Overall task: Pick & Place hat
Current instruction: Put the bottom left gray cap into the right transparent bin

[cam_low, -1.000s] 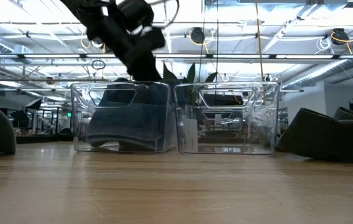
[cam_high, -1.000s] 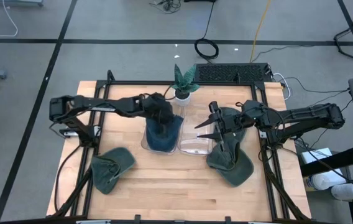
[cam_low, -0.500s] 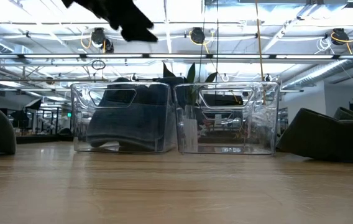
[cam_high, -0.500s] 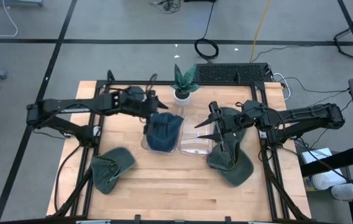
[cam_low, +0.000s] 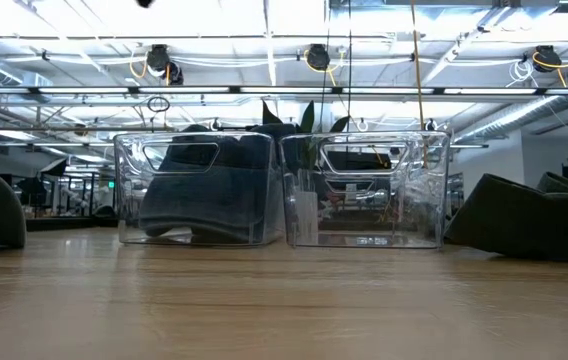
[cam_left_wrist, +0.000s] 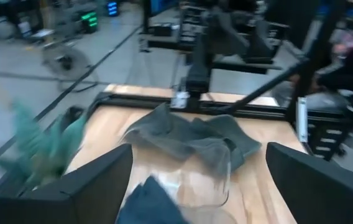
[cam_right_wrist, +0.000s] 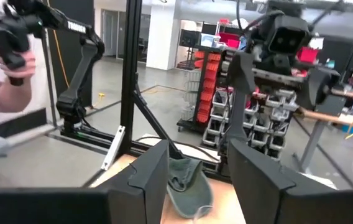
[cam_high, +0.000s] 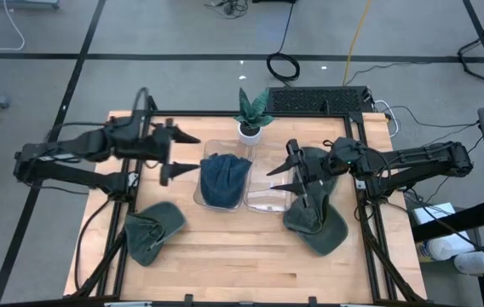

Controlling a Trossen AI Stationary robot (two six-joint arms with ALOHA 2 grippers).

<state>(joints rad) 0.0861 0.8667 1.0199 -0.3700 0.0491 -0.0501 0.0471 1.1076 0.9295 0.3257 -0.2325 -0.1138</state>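
A dark blue hat (cam_high: 223,179) lies in the left clear bin (cam_high: 199,198), resting on its floor and against its walls; the low view shows this hat (cam_low: 209,195) too. The right clear bin (cam_high: 267,200) holds nothing. My left gripper (cam_high: 193,153) hangs open to the left of the bins, touching nothing; its wrist view shows the gripper (cam_left_wrist: 199,152) open wide. My right gripper (cam_high: 280,170) stands open above the right bin, nothing between its fingers (cam_right_wrist: 145,180). Green hats lie on the table at front left (cam_high: 152,230) and on the right (cam_high: 314,226).
A small potted plant (cam_high: 250,111) stands just behind the bins. A further piece of green hat (cam_high: 319,160) shows under my right arm. Bare wood lies along the table's near edge (cam_high: 233,273). A person's hand (cam_right_wrist: 15,62) shows beyond the table.
My left gripper has opened and let go of the blue hat in the left bin, risen out of the bin and drawn back toward the table's left edge. The hat stays in the bin.
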